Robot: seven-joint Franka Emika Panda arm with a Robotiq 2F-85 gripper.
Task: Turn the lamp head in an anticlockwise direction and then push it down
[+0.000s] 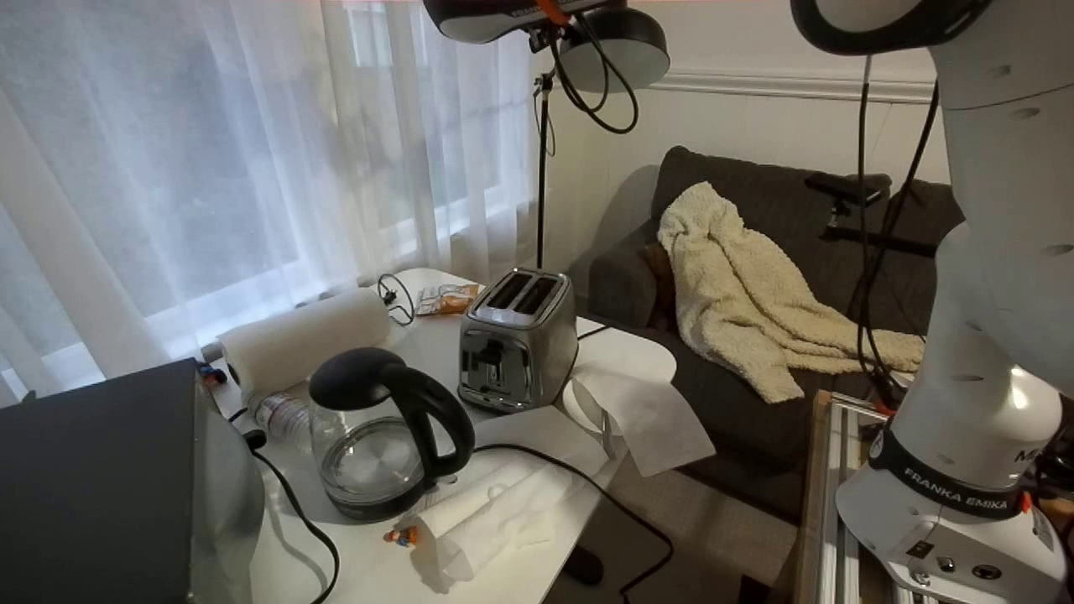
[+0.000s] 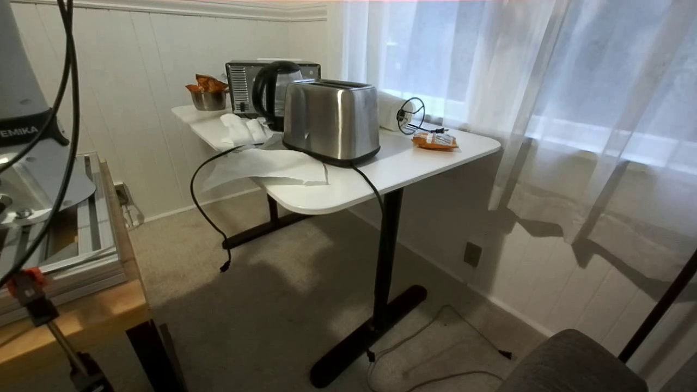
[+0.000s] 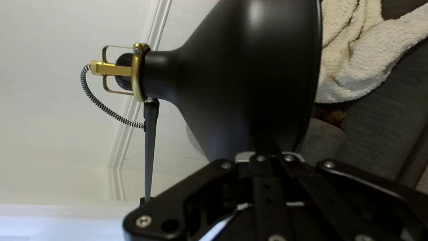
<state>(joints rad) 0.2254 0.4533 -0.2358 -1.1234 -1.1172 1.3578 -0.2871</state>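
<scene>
The lamp head [image 3: 247, 67] is a black flared shade that fills the upper middle of the wrist view. A brass collar [image 3: 137, 72] and a braided cord sit at its narrow end. In an exterior view the lamp head [image 1: 617, 50] hangs at the top, its pale inside partly showing, beside the thin dark pole [image 1: 543, 176]. My gripper [image 3: 265, 147] has its fingers together, with no object visible between them. Its tips lie over the shade's side near the wide rim; the dark overlap hides whether they touch. The arm's end is cut off at the top of that exterior view.
Below are a white table [image 1: 625, 348] with a toaster [image 1: 516, 340], a glass kettle [image 1: 369, 445] and a paper towel roll [image 1: 306, 340]. A dark sofa [image 1: 755, 172] with a cream blanket [image 1: 730, 277] stands behind. Sheer curtains [image 1: 252, 126] hang beside the lamp.
</scene>
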